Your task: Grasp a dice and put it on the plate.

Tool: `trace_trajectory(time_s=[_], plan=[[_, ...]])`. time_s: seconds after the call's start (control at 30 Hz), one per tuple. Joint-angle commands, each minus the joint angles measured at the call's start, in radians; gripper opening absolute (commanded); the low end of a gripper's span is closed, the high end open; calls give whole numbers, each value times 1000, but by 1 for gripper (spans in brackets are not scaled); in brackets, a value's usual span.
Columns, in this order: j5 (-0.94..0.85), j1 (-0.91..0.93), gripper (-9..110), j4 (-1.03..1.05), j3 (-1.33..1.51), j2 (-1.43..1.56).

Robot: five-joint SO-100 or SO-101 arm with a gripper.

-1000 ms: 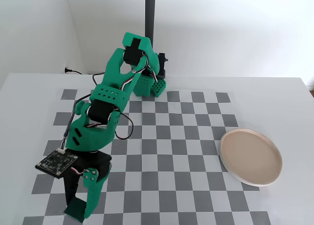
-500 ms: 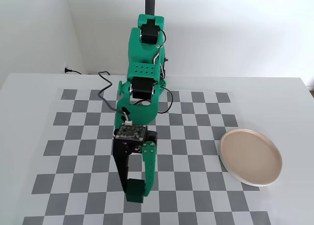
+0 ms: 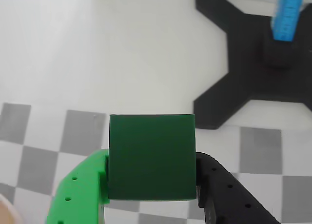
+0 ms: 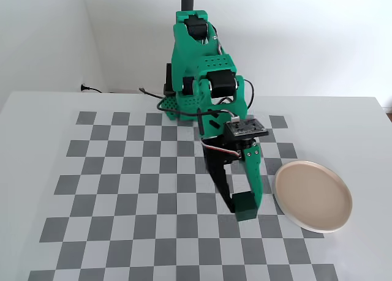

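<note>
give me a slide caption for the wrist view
Tool gripping the dark green dice above the checkered mat.

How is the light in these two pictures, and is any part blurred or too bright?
In the wrist view the dice is sharp, while the upper left table washes out to near white. In the fixed view the light is soft and even, everything is in focus, and the gripper casts only a faint shadow beside the plate.

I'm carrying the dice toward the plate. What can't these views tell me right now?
- Wrist view: the plate is only a sliver, cut off at the lower left edge.
- Wrist view: the dice hides the board behind it.
- Fixed view: the dice's height above the board can't be judged.
</note>
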Motion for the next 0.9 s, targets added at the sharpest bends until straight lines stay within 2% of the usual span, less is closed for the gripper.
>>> trace_trajectory(time_s=[0.0, 0.53, 0.87], plan=[[23, -84, -4, 40, -21, 126], [48, -341, -4, -11, -29, 25], [-21, -466, -4, -11, -31, -58]])
